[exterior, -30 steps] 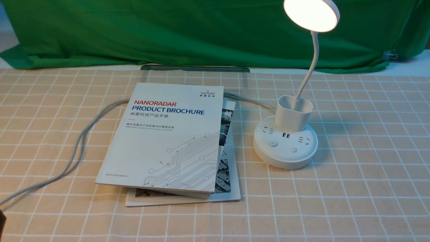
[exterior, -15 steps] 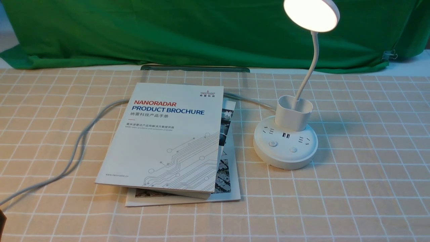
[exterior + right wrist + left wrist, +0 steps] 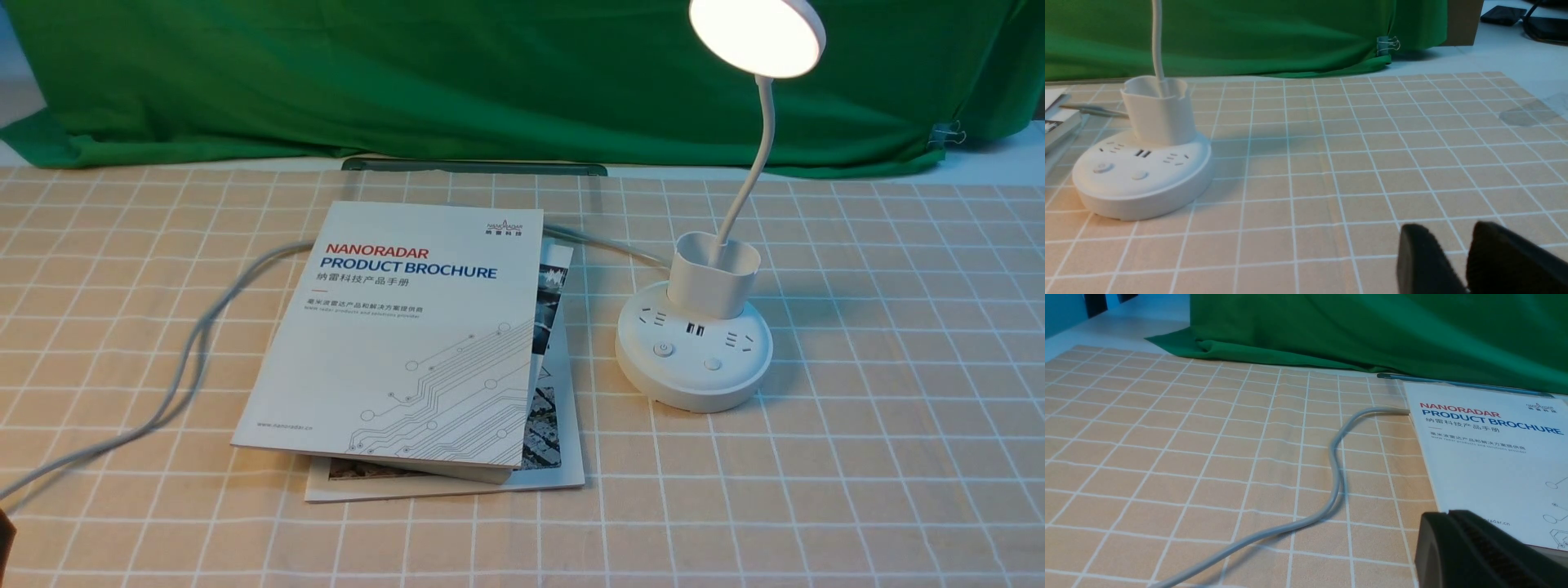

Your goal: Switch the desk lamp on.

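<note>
The white desk lamp stands right of centre on the checked cloth. Its round disc head (image 3: 755, 37) glows bright, on a thin bent neck (image 3: 755, 163) rising from the cup holder (image 3: 714, 273). The round base (image 3: 694, 376) carries sockets and two buttons (image 3: 664, 349). The base also shows in the right wrist view (image 3: 1143, 192), far from my right gripper (image 3: 1447, 230), whose jaws stand slightly apart and empty above bare cloth. My left gripper (image 3: 1447, 514) is shut and empty, by the near corner of the brochure (image 3: 1490, 457).
Three stacked brochures (image 3: 408, 335) lie left of the lamp base. The lamp's grey cable (image 3: 196, 343) runs from behind them across the left side of the cloth, also seen in the left wrist view (image 3: 1335, 457). A green cloth (image 3: 408, 73) backs the table.
</note>
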